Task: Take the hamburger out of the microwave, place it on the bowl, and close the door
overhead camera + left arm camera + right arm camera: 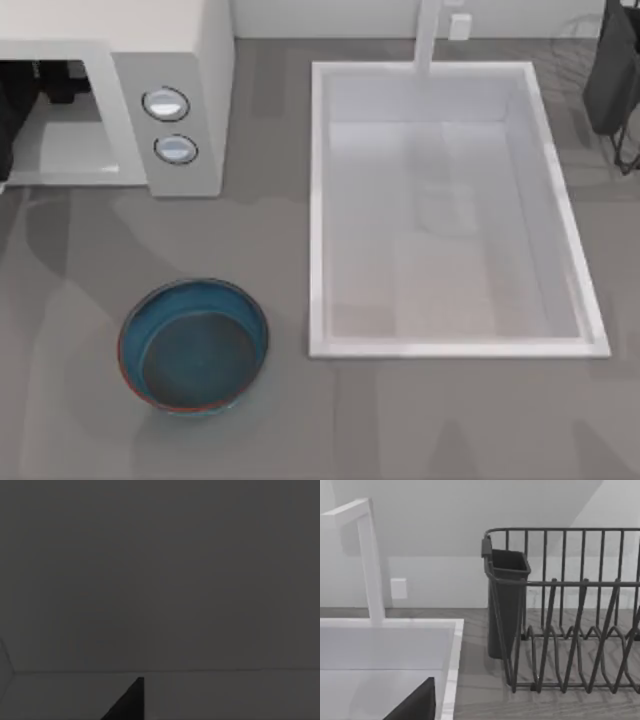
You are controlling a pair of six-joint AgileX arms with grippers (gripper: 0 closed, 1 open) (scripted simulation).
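Of the left fingers (131, 702), one dark tip is seen in the left wrist view, which is dark. Whether they are apart or together cannot be told. Around them, the left arm (12, 120) is seen from above as a dark shape reaching into the grey cavity of the microwave (190, 60), whose two round dials (170, 125) are set beside the opening. Well apart from that arm, out on the bench (60, 300) in front of the microwave, the bowl (193, 345) is stood upright.

Of the right fingers (417, 705), one dark tip is seen; their state cannot be told either. Just beyond it the white sink (385, 645) is set into the bench, with the tap (370, 565) at its far rim. Beside the sink a dark wire dish rack (570, 615) is placed. The right arm (615, 70) is out of sight from above.
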